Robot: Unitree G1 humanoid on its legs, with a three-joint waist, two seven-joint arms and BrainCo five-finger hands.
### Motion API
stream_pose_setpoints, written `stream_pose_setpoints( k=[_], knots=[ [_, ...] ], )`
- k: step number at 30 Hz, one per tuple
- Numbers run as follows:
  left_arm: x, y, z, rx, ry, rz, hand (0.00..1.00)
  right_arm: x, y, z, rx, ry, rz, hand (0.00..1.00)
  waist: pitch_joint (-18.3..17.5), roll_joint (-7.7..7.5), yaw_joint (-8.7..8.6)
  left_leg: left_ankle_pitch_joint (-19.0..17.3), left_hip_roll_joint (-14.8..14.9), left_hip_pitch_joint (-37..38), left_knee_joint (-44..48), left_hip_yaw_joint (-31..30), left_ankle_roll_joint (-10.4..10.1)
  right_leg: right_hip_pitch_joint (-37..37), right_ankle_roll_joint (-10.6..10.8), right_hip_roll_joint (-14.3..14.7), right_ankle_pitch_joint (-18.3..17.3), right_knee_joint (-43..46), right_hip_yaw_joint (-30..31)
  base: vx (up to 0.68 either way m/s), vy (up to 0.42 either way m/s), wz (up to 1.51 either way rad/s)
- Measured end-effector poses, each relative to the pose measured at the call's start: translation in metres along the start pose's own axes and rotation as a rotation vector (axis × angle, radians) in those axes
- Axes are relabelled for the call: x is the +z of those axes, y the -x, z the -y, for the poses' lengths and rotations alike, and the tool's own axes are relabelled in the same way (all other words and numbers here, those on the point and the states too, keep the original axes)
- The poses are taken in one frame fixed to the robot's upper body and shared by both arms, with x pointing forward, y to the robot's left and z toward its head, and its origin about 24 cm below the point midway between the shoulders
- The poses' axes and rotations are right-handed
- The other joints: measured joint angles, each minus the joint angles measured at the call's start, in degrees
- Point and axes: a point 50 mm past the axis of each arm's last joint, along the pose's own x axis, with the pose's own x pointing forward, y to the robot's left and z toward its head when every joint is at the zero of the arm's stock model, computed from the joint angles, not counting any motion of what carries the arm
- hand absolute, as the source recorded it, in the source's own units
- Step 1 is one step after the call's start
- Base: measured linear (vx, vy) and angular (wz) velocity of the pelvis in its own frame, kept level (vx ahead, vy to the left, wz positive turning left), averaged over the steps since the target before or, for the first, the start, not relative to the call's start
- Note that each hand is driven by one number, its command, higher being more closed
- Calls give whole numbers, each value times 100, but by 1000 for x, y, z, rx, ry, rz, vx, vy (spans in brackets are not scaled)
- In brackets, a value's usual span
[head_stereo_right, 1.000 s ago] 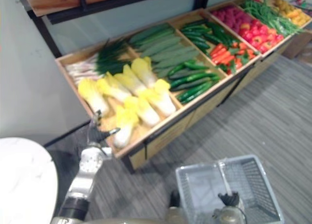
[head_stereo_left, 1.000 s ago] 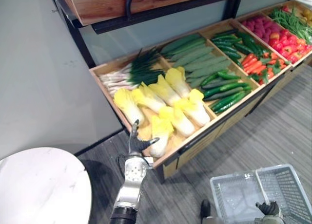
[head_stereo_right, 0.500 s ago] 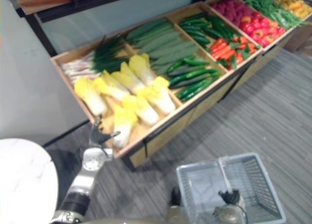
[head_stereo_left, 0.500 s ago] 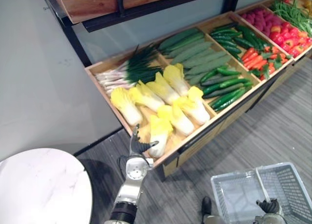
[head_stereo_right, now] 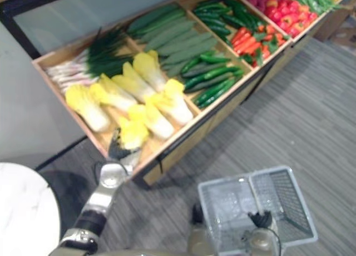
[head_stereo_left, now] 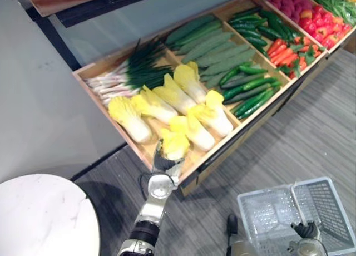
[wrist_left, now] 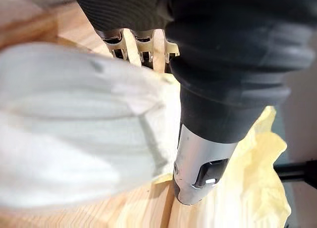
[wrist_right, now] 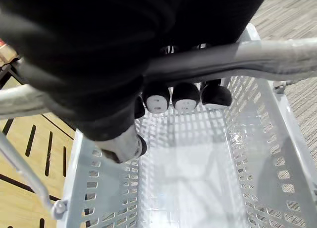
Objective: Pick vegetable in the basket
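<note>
From here the left hand is on the cabbage at the crate front edge, grip hidden, so I'd want fingers round the white stem, while the right hand clutches the basket handle well clear of the crate.

Eye views: from the head, looking steeply down on stand, floor, table and basket; far enough back to take in several bins at once.
Shared by both eyes: the same scene, from slightly apart, with the stand further left in the right eye view.
Left wrist view: along the left hand, very close against a cabbage on the stand's wood.
Right wrist view: along the right hand, looking down into the basket from just above its handle.
Shared with the eye views: cabbage and left hand at the stand's near rim; basket and right hand at lower right.
</note>
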Motion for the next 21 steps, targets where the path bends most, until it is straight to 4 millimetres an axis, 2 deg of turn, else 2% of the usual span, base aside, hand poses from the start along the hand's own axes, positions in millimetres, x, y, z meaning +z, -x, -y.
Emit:
stream_pose_setpoints(
  k=[5,6,21],
  knots=[
    [6,-3,1,14,3,19,0,3,0,0,-3,-1,11,100,58,16,-4,-12,6,9,-7,37,-19,-60,1,35,3,1,94,28,-25,-12],
    [7,-3,1,18,3,20,100,3,0,0,-3,-1,13,100,59,18,-4,-18,6,13,-6,37,-27,-61,1,36,3,1,101,0,0,0],
    [13,-19,-4,85,-26,33,100,8,2,-4,-16,8,51,100,178,-5,-10,-78,34,41,2,181,-86,-150,-9,100,18,0,229,-10,-28,-5]
  ],
)
